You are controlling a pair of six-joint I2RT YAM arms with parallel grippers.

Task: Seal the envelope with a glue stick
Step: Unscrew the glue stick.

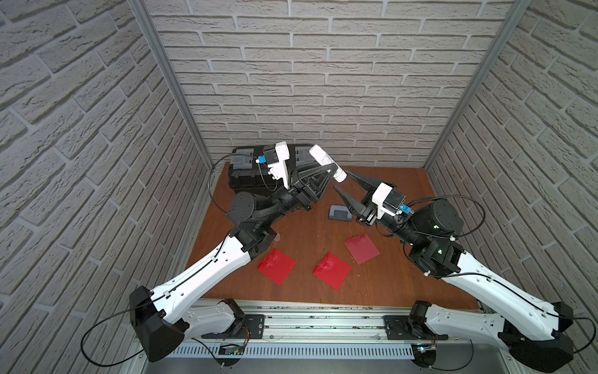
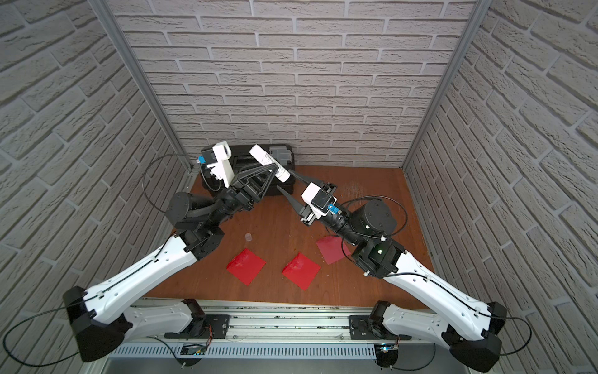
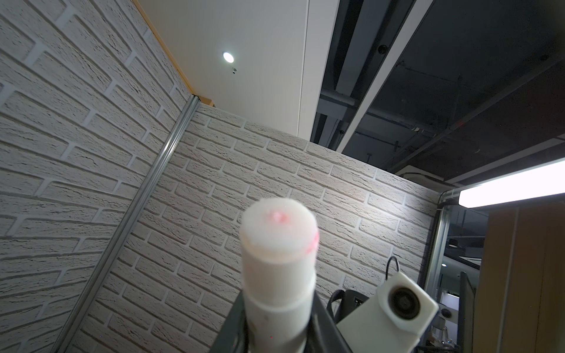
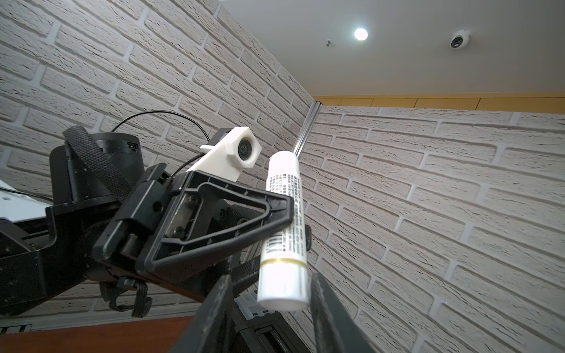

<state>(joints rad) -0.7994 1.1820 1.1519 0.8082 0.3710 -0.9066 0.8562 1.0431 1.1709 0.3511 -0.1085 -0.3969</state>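
Blurred glue stick [image 3: 278,244], base cut off at the edge

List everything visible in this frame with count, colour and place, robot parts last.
glue stick: 1, white with printed label, held tilted in the air over the back of the table, tip bare
envelopes: 3, red, flat on the table nearer the arm bases
hole punch: 1, grey-blue, on the table near the right gripper
cap: 1, clear, on the table by the left arm
case: 1, black, back left corner
table: 1, brown wood
walls: 3, pale brick pattern
left gripper: black, shut on the glue stick
right gripper: black, open, at the stick's lower end
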